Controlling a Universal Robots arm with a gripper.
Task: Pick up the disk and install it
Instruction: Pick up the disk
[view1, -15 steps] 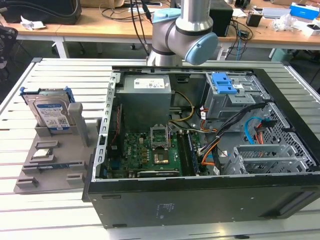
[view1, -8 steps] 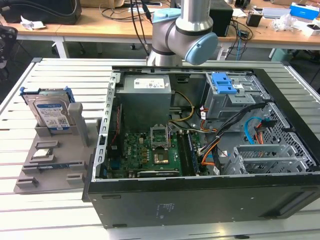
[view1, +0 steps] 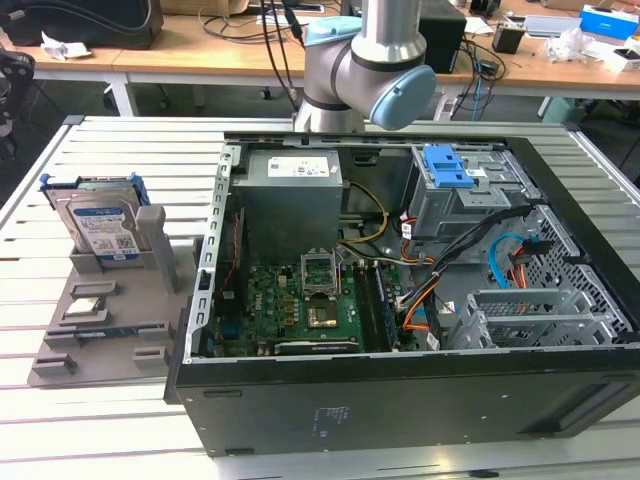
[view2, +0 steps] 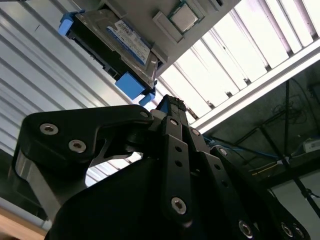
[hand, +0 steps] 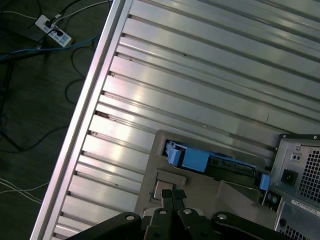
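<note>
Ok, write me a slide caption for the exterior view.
Blue-framed disk stands in the grey holder beside the open computer case, with the arm behind.

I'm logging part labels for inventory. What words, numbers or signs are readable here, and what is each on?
No text can be read in these pictures.
Label on the disk: white and blue with barcodes, print too small to read.
Sticker on the power supply: white, print too small to read.
Small white marking on the black computer case: too small to read.
</note>
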